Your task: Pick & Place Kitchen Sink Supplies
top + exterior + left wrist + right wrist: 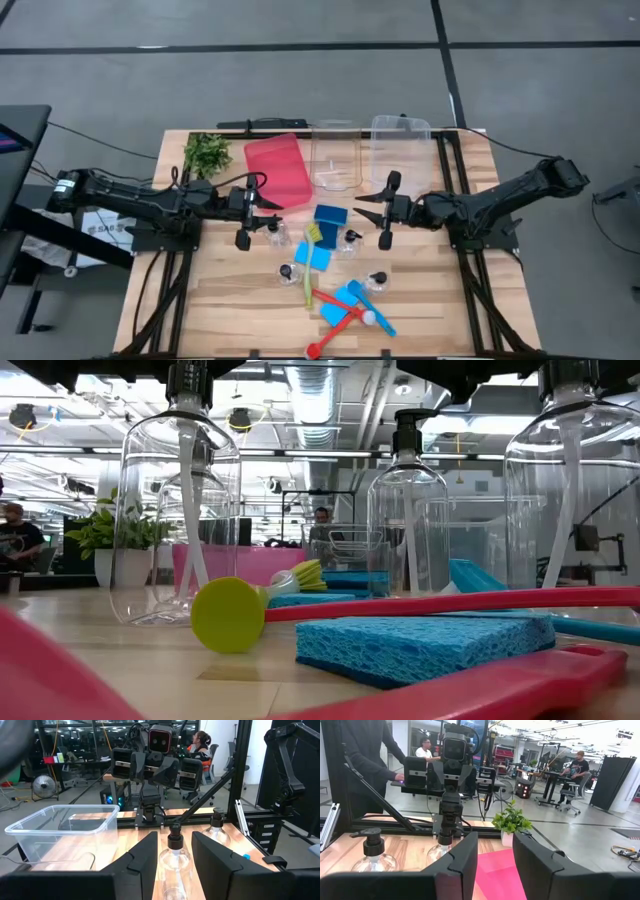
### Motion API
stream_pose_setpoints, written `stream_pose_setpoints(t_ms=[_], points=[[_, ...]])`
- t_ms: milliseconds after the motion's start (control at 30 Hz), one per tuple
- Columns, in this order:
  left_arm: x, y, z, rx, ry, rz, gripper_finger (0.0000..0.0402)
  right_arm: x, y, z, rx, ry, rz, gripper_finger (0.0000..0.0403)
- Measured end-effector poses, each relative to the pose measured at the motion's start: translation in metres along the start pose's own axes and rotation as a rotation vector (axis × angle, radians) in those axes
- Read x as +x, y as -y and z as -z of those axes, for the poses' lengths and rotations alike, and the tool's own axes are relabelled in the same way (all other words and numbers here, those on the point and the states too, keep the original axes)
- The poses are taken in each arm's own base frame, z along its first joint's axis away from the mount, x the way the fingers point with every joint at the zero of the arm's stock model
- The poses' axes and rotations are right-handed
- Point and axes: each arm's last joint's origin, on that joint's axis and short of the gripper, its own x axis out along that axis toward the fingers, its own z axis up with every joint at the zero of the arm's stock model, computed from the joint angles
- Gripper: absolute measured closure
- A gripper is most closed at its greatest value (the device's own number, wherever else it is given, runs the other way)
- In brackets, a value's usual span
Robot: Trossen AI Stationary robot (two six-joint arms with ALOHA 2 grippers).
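- Pale wood planks, smooth and striped in light and darker strips, make up the table (200,300); it is rectangular.
- Red plastic bin (277,170), flat and rectangular, lies at the far side beside two clear plastic bins (400,150) with rounded corners and thin see-through walls.
- Dark jointed left arm reaches in over the table; the left gripper (244,215) hovers just over a clear bottle (174,865), its flat dark fingers (145,860) parted, one on each side of the black pump top, and I cannot tell whether they touch it.
- Right gripper (388,210) sits near the clear bins, above bare wood, fingers (535,860) spread apart with nothing between them.
- Leafy green plant (207,153) stands at the far left corner.
- Blue sponges (420,645), rectangular and coarse-pored, lie scattered mid-table among the bottles.
- Small clear bottles (408,520), round-shouldered with black pumps and thin dip tubes, stand across the middle.
- Thin long-handled brushes lie toward the near edge: two red ones (335,330), a blue one (372,308), and a yellow-green one (308,275) with a round flat end.
- Writing shows on a white sheet beside the table, too small to read.
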Motion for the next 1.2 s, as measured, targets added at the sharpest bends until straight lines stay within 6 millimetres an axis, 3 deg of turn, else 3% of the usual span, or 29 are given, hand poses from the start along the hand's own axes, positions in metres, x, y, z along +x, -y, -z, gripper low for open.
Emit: stream_pose_setpoints(t_ms=[267,433,767,867,1033,1200], points=[[0.0,0.0,0.0,0.0,0.0,0.0,0.0279,0.0,0.0,0.001,-0.023,-0.011,0.006,0.0285],[0.0,0.0,0.0,0.0,0.0,0.0,0.0279,-0.001,-0.001,-0.002,-0.065,-0.047,0.095,0.0277],[0.0,0.0,0.0,0.0,0.0,0.0,0.0279,-0.007,-0.016,-0.004,-0.045,-0.074,0.022,0.0191],[0.0,0.0,0.0,0.0,0.0,0.0,0.0279,-0.009,-0.025,-0.013,-0.036,-0.068,-0.026,0.0176],[0.0,0.0,0.0,0.0,0.0,0.0,0.0279,-0.014,-0.037,-0.03,0.004,-0.055,-0.095,0.0178],[0.0,0.0,0.001,-0.003,-0.008,0.0,0.0279,-0.017,-0.041,-0.031,0.0,-0.057,-0.12,0.0194]])
